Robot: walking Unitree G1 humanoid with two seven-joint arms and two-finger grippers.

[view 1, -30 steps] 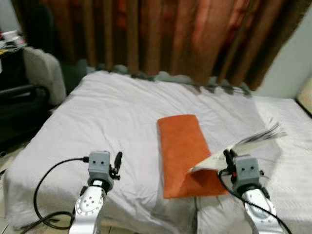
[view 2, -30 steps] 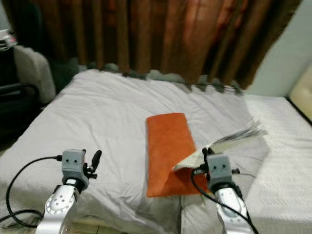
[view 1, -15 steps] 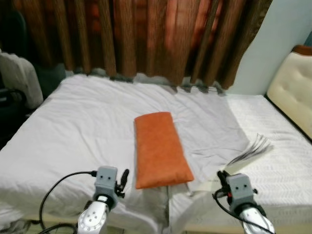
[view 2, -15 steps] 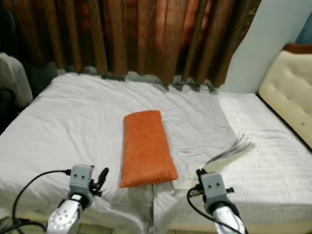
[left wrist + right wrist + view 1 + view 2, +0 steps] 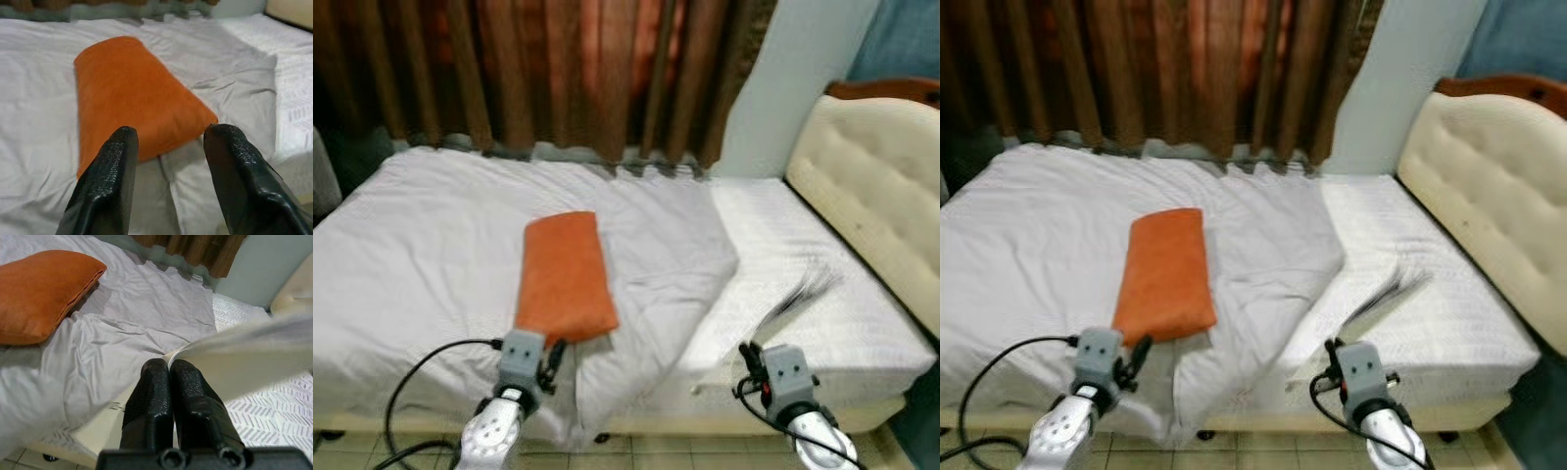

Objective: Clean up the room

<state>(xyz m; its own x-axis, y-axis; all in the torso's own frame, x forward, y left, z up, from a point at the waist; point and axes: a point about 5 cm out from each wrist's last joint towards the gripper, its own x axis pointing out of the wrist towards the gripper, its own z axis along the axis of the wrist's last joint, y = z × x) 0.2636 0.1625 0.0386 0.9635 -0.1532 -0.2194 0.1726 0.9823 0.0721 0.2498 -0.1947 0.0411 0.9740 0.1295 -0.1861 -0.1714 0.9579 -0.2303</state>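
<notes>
Right claw (image 5: pixel 750 357) pinches the book (image 5: pixel 800 292) tight — keep it level beside the orange pillow (image 5: pixel 563 276); left claw (image 5: pixel 168 147) gapes wide, empty.

- We see an orange pillow (image 5: pixel 564 277)
- Our pale grey duvet (image 5: pixel 421 245)
- White chevron-patterned mattress (image 5: pixel 803 264)
- Cream headboard (image 5: pixel 876 186)
- Rust-brown curtains (image 5: pixel 538 69)

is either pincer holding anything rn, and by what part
The right pincer is shut on a book or magazine, pinching its lower edge while the pages fan out above. The left pincer is open, holding nothing.
</notes>
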